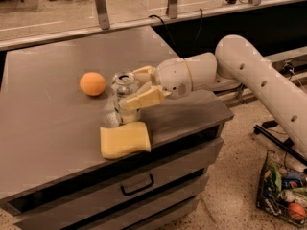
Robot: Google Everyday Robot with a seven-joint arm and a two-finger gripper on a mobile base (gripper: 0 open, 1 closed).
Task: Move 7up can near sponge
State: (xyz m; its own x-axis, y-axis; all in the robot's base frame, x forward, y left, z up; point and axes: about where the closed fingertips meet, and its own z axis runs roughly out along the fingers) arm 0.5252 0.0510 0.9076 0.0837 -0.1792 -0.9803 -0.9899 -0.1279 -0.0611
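Note:
The 7up can [123,92], pale and silvery with its top showing, stands upright on the grey table [48,128]. It is just behind the yellow sponge [124,139], which lies near the table's front edge. My gripper [135,86] reaches in from the right at can height. Its cream fingers [144,98] sit on either side of the can and are opening, so it is not shut on the can. The can's base looks to be at the table surface, almost touching the sponge.
An orange ball [92,84] lies on the table left of the can. Drawers [136,185] are under the tabletop. A basket [283,190] of items stands on the floor at the lower right. A railing [144,18] runs behind the table.

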